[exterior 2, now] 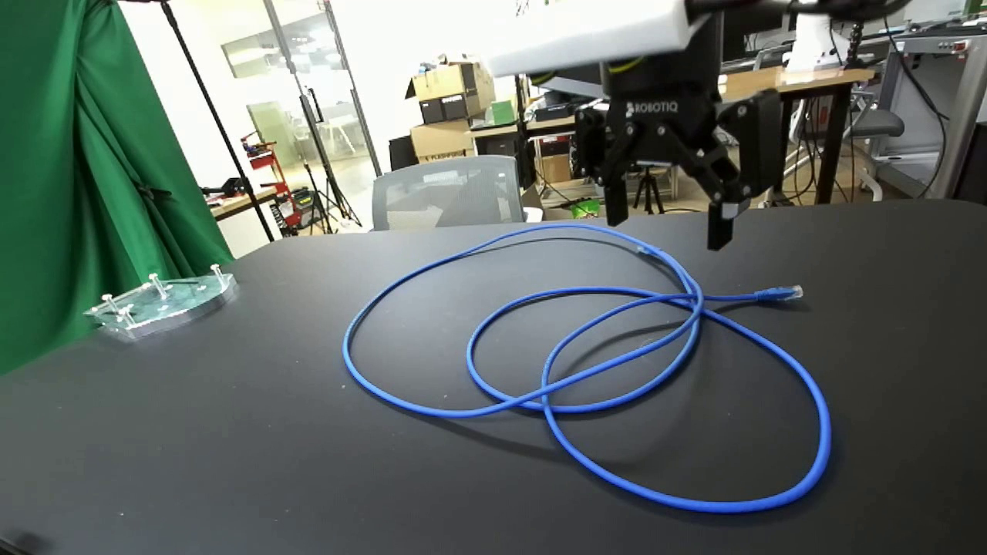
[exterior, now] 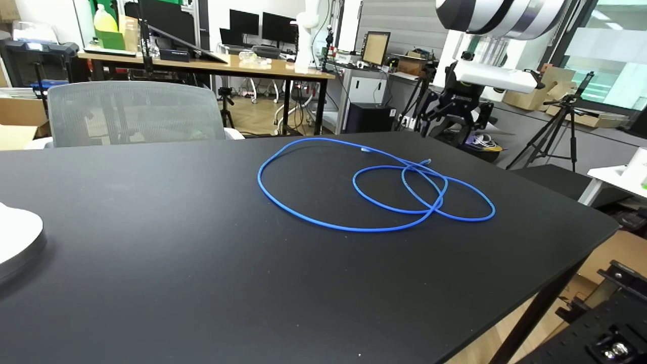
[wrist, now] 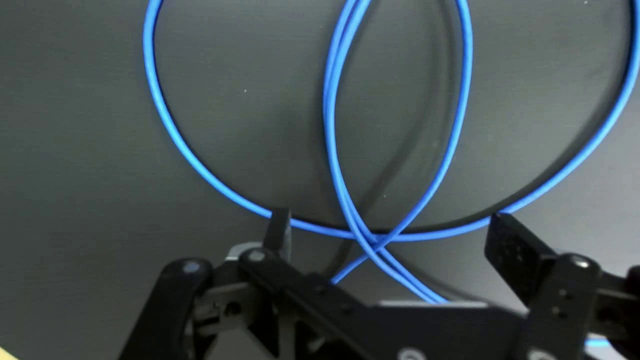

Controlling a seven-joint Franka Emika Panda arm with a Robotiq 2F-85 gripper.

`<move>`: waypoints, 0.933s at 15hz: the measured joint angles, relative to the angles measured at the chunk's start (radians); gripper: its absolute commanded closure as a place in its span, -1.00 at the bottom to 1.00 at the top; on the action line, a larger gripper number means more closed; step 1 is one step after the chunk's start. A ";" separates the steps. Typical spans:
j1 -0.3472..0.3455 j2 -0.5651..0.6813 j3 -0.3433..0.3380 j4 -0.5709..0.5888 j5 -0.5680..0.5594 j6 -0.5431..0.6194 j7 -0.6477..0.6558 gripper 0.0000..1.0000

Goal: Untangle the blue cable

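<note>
The bright blue cable (exterior: 433, 208) lies on the black table in large overlapping loops. In an exterior view its strands cross (exterior 2: 545, 391) at the front and bunch together at the right. A pale connector (exterior 2: 788, 293) sticks out to the right; the other end (exterior 2: 645, 250) lies by the far strand. My gripper (exterior 2: 668, 225) is open and empty above the cable, fingers pointing down. It also shows in an exterior view (exterior: 455, 124) beyond the table's far edge. In the wrist view several strands cross (wrist: 375, 245) between the wide-spread fingertips (wrist: 390, 220); the gripper body hides the lower part.
The black table (exterior: 202, 283) has its edge at the right. A white curved object (exterior: 20, 235) stands at its left. A clear plate with upright bolts (exterior 2: 166, 304) lies near a green curtain (exterior 2: 69, 193). A mesh chair (exterior: 136, 114) stands behind the table.
</note>
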 measured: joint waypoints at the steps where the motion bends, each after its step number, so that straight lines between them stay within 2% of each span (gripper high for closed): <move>1: -0.003 0.022 0.002 0.005 0.000 0.000 0.000 -1.00; 6: -0.024 0.125 0.020 0.065 -0.004 -0.009 -0.028 -1.00; 14: -0.032 0.223 0.032 0.234 -0.082 -0.103 -0.068 -1.00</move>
